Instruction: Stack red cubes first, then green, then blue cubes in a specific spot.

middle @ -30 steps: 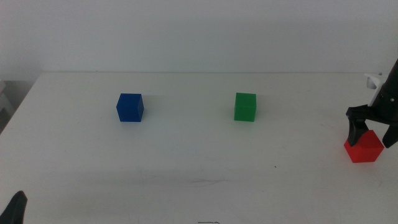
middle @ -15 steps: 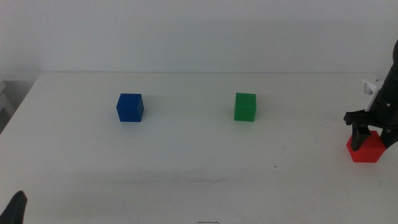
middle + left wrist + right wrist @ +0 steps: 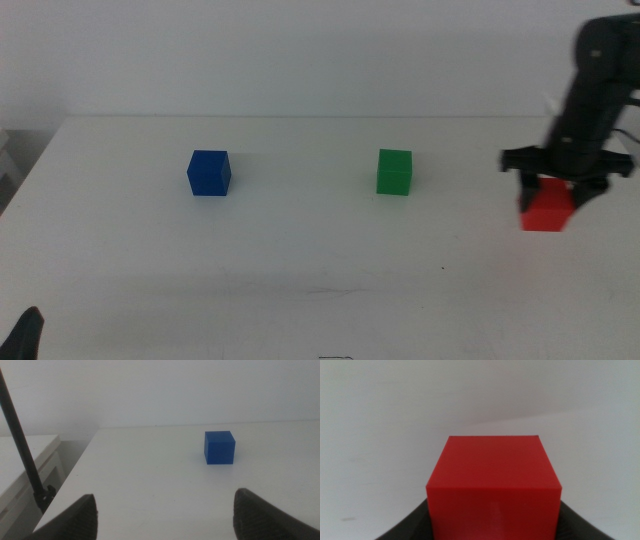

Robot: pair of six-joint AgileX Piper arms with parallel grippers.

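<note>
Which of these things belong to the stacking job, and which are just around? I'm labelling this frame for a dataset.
Part of the job:
- red cube, held in the right end effector
- green cube, on the table
- blue cube, on the table

Just around:
- white table
- left end effector, open, waiting near the blue cube
- black rod beside the table

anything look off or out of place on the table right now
Nothing stands out. The blue cube and green cube sit square on the table; the right tool holds the red cube squarely.
</note>
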